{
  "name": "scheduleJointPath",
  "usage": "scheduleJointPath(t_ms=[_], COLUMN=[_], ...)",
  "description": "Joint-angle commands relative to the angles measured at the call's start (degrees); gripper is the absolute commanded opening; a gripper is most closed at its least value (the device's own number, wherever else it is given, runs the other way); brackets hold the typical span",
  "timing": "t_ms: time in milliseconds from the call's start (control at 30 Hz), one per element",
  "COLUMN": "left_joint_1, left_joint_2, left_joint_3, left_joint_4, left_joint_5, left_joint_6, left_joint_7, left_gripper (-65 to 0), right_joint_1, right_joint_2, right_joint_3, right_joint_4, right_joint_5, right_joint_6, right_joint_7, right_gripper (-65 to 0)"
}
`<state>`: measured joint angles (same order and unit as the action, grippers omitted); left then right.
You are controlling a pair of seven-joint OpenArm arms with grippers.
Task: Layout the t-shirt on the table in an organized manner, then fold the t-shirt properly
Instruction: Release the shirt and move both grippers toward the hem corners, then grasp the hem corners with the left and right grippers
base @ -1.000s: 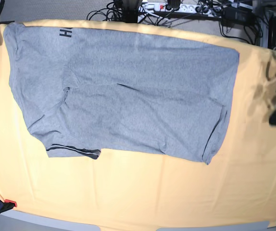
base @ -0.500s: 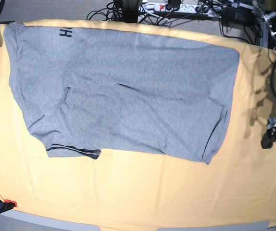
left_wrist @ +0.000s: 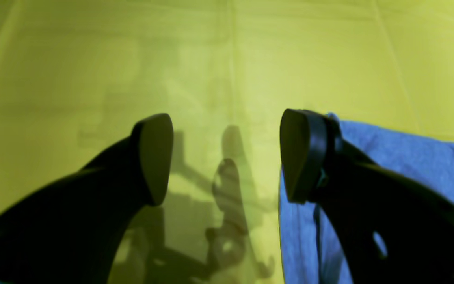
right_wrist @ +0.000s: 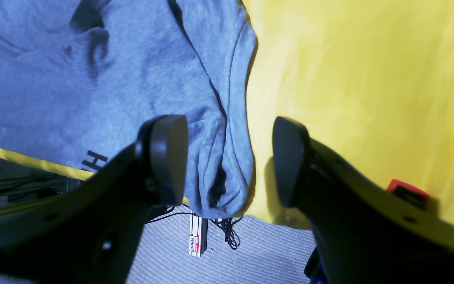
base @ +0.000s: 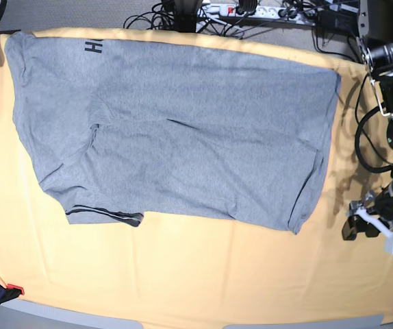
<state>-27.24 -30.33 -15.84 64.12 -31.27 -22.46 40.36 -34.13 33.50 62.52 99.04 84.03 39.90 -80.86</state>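
- A red-tipped clamp (base: 8, 290) grips the near corner of the table (base: 196, 274), whose pale yellow-orange cloth lies bare along the near edge.
- The t-shirt (base: 176, 130) lies spread across the far half, black lettering (base: 93, 47) at its far edge.
- The left gripper (base: 361, 227) hovers over open cloth just beside the shirt's hem, jaws apart and empty.
- The right gripper (right_wrist: 229, 157) hangs over the sleeve at the table's far corner, jaws wide, holding nothing.
- Beyond the far edge, cables and a power strip (base: 241, 9) lie on grey floor.
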Motion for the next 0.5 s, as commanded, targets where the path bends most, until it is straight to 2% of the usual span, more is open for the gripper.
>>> scheduleJointPath(t_ms=[0, 100, 233, 467], left_joint_1=[-2.6, -5.4, -8.3, -9.4], left_joint_2=[-0.7, 0.6, 3.0, 6.3], left_joint_3=[0.9, 3.7, 4.2, 4.2], left_joint_4=[-0.1, -3.8, -9.6, -18.5], left_joint_5=[-0.7, 0.1, 2.8, 4.5], left_joint_6=[0.4, 0.7, 2.9, 2.8], left_joint_7=[-1.6, -1.7, -3.8, -7.8], left_gripper=[-21.9, -21.9, -21.9, -21.9], right_joint_1=[-0.2, -0.2, -0.2, -0.2], right_joint_2=[1.4, 1.4, 1.4, 0.6], right_joint_3=[0.7, 0.7, 0.7, 0.7], right_joint_4=[0.7, 0.7, 0.7, 0.7], right_joint_5=[1.0, 1.0, 1.0, 1.0], right_joint_6=[0.1, 0.1, 0.1, 0.1], right_joint_7=[0.9, 0.9, 0.9, 1.2], right_gripper=[-28.8, -28.8, -28.8, -28.8])
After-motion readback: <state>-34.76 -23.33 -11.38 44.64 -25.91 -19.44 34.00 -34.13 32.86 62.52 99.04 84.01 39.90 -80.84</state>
